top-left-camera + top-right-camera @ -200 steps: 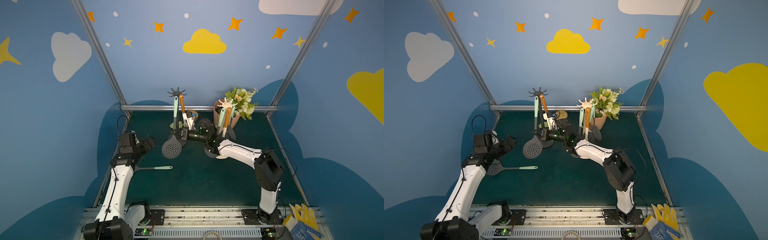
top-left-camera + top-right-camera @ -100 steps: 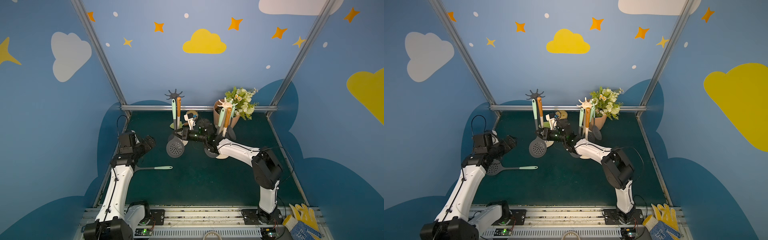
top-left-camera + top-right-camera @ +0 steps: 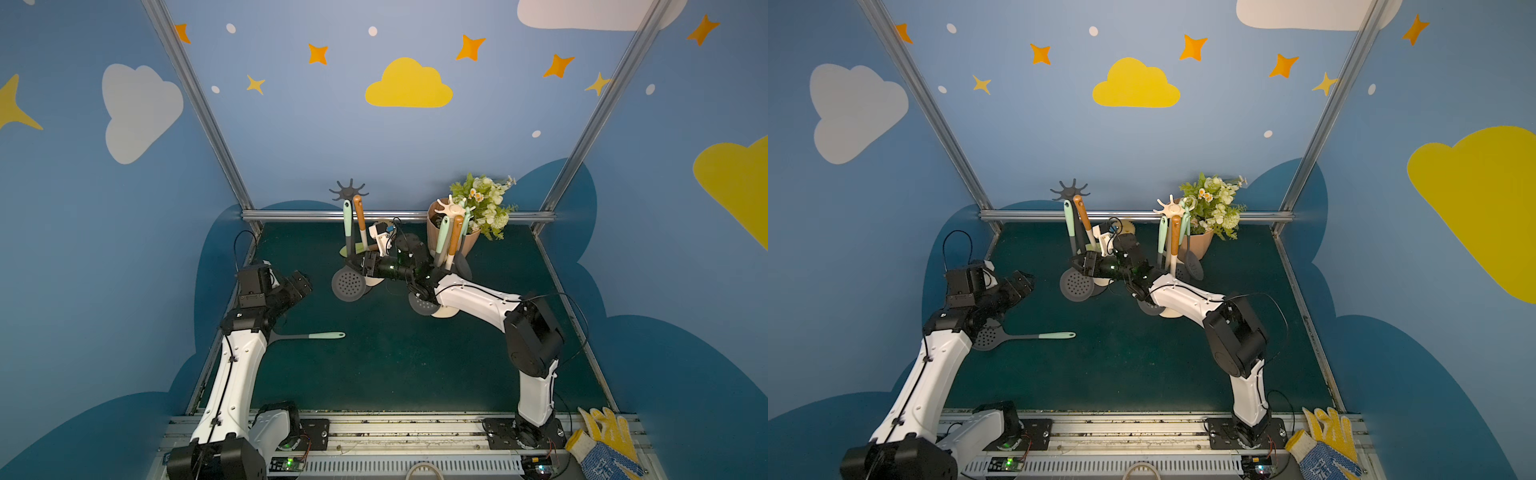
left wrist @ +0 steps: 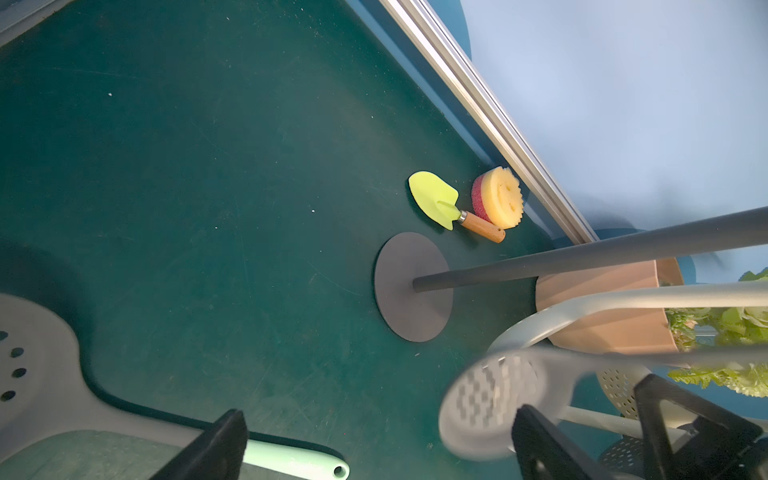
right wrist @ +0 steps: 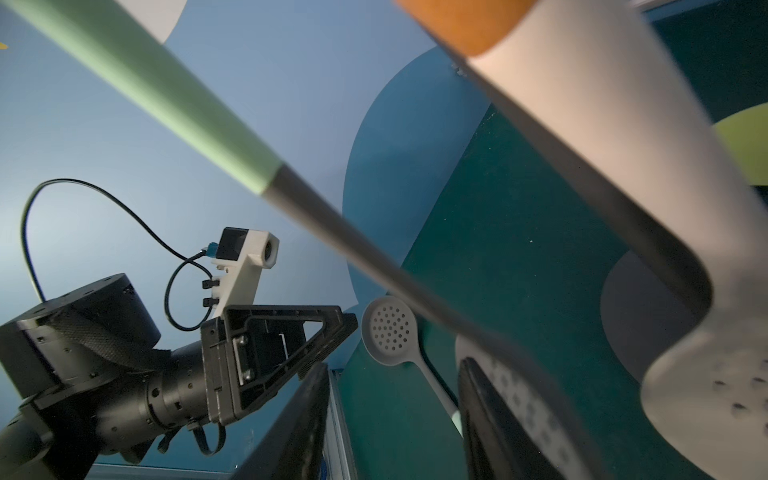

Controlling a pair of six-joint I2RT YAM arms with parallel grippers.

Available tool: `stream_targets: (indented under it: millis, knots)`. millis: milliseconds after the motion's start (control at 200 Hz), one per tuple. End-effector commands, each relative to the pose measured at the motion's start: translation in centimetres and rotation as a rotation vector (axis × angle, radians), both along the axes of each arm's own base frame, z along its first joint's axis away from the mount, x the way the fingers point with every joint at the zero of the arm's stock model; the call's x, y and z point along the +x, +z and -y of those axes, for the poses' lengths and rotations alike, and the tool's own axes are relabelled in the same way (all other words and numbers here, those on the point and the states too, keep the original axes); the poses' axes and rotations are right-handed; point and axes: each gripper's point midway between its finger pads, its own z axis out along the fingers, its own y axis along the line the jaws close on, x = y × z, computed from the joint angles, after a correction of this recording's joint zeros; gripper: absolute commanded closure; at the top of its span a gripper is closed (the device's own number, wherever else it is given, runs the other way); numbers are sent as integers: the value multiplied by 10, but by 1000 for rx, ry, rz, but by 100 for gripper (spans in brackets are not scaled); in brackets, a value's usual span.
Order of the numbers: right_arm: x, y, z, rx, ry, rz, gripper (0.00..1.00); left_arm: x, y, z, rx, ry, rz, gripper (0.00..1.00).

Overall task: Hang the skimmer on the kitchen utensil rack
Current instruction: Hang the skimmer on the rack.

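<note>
Lower right of frame: work gloves (image 3: pixel 606 440) are parked on the rail edge, off the counter (image 3: pixel 395 365); not involved.

Left of centre: a spare skimmer (image 3: pixel 1025 336) is laid flat on the counter, handle pointed toward the middle. It is judged not to be the one in hand.

Just beyond it, the left end effector (image 3: pixel 303 284) is held with jaws wide apart and nothing between them. It is likely held back so the rack approach is left clear.

Centre: the right end effector (image 3: pixel 356 263) is held level at the dark lower neck of the skimmer (image 3: pixel 348 286). In the right wrist view the fingers (image 5: pixel 299 415) are seen parted, with counter visible between them, so no clamp is read. The low hold was probably chosen so the handle end is free for a hook.

The skimmer is hung head-down, mint handle up under the crown of the kitchen utensil rack (image 3: pixel 349 192), beside an orange-handled utensil (image 3: pixel 360 216). Hook seating is too small to be confirmed.

Further back: a cream rack (image 3: pixel 451 205) is already loaded, with a flower pot (image 3: pixel 471 245) behind it. A trowel (image 4: pixel 434 201) and sponge (image 4: pixel 498 197) are laid against the back rail (image 3: pixel 291 216).
</note>
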Motion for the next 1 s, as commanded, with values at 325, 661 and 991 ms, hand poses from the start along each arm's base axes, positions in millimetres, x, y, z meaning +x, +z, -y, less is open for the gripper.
stream_targets:
  millis: [325, 661, 991]
  knots:
    - [-30, 25, 10, -106, -9, 196, 40, 0, -12, -4, 14, 16, -43, 0]
    - [-75, 17, 23, -251, -3, 406, 32, 0, -24, -5, 41, 20, -93, 0]
    - [-151, -54, 24, -382, 202, 570, 33, 0, -33, -12, 75, 52, -140, 0]
